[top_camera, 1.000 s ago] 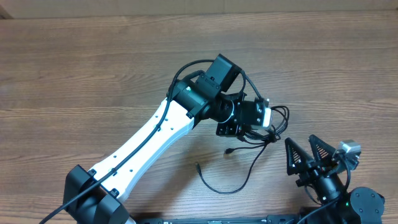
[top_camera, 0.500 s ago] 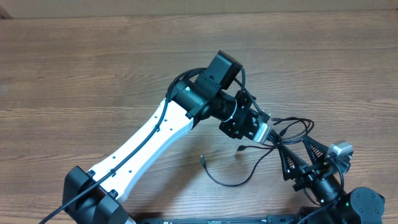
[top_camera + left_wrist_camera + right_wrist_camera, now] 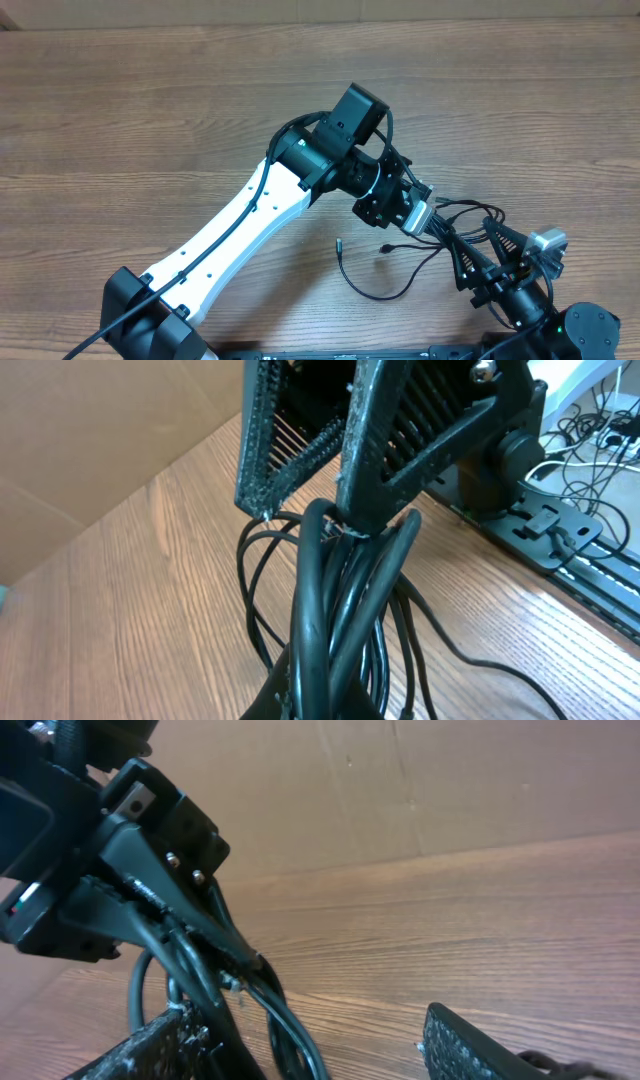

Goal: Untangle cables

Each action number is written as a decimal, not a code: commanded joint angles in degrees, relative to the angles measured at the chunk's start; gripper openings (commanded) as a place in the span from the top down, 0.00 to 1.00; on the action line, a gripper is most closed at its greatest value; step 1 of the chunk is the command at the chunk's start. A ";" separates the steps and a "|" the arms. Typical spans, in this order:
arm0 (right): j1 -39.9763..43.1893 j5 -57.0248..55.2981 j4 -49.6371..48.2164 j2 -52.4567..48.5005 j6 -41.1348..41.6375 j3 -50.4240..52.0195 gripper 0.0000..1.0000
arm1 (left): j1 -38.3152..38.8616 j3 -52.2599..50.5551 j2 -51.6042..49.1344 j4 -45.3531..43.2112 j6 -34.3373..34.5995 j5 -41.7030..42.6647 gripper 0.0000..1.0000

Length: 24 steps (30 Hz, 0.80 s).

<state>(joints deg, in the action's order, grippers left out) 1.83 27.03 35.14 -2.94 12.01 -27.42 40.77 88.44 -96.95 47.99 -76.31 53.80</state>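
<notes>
The cables [image 3: 462, 212] are thin black cords bunched into loops, with two loose plug ends hanging above the table [image 3: 340, 243]. My left gripper [image 3: 430, 224] is shut on the bundle and holds it out to the right. In the left wrist view the cords [image 3: 335, 590] rise from my left gripper's jaws [image 3: 330, 698] towards the right gripper's two fingers [image 3: 305, 500]. My right gripper [image 3: 472, 236] is open, its fingers on either side of the bundle. In the right wrist view the cords [image 3: 285, 1010] lie by the left finger of the right gripper [image 3: 308, 1022].
The wooden table [image 3: 150, 110] stretches to the left and back. A cardboard wall [image 3: 420, 790] stands beyond it. The right arm's base [image 3: 570, 325] sits at the front right, with a black rail and loose wires [image 3: 560, 530] along the table edge.
My left gripper has carried the bundle right and up to the right gripper. The right gripper's open fingers now straddle the cords. The hanging cable ends moved right.
</notes>
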 commanded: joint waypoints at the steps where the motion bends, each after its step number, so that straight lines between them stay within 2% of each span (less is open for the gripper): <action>1: -0.17 -0.63 -0.94 0.17 1.22 -0.31 0.31 | 0.28 0.76 2.36 1.73 -2.78 2.73 0.96; 13: -0.17 -1.20 -1.38 0.17 2.93 -0.31 0.32 | 0.28 0.76 2.36 -0.13 -2.78 9.88 0.96; 20: -0.17 -1.20 -1.38 0.17 2.95 -0.31 0.32 | 0.28 0.76 2.36 -7.93 8.04 10.10 0.96; 24: -0.17 -1.18 -1.36 0.17 2.95 -0.31 0.32 | 0.28 0.76 2.36 -10.88 12.04 10.14 0.96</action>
<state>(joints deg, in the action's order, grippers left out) 1.83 24.99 33.58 -2.94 15.00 -27.42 40.77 88.44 -96.86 39.35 -70.17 59.22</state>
